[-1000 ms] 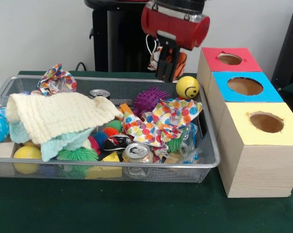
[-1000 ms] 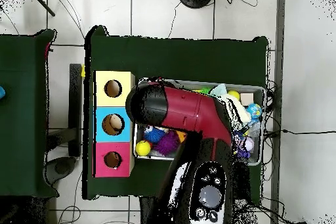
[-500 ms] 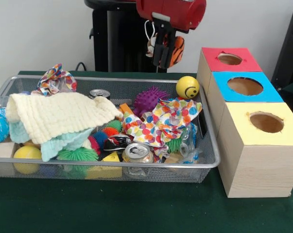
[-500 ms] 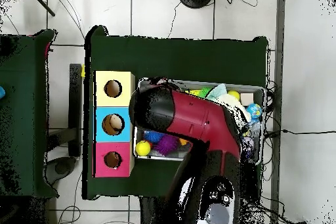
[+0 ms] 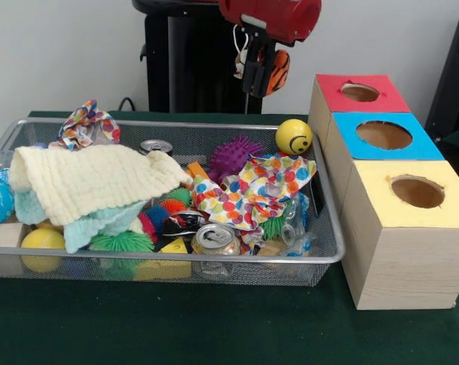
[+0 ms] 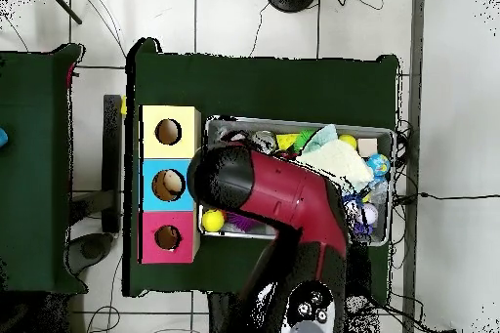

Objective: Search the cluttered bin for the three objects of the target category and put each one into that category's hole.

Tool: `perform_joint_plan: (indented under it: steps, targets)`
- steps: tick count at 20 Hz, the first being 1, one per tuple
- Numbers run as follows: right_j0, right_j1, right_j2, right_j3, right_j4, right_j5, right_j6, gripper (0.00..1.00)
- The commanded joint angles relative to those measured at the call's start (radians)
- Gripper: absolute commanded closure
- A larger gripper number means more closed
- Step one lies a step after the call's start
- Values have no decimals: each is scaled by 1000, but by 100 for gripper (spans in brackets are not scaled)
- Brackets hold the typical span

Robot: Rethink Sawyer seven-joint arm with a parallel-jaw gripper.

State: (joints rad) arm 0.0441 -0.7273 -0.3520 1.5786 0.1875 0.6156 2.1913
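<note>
Claw (image 5: 258, 74) hangs high above the bin's (image 5: 329, 228) far edge, pinching an orange striped toy (image 5: 278, 71) that hangs lengthwise downward, near the red box (image 5: 358, 93); I read no lettering.

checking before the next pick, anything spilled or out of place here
Nothing has spilled: the clutter sits inside the bin, and the three boxes stand in a straight row. The gripper holds an orange striped thing above the bin's far edge.
</note>
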Motion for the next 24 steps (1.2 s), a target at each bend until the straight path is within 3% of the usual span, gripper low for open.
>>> perform_joint_plan:
  steps: [1,11,17,24]
  targets:
    - [70,41,-47,154,37,101,330,100]
    - [188,56,-82,258,90,-79,415,100]
    - [265,84,-99,291,111,-114,466,100]
    - [297,86,-64,346,153,-165,471,100]
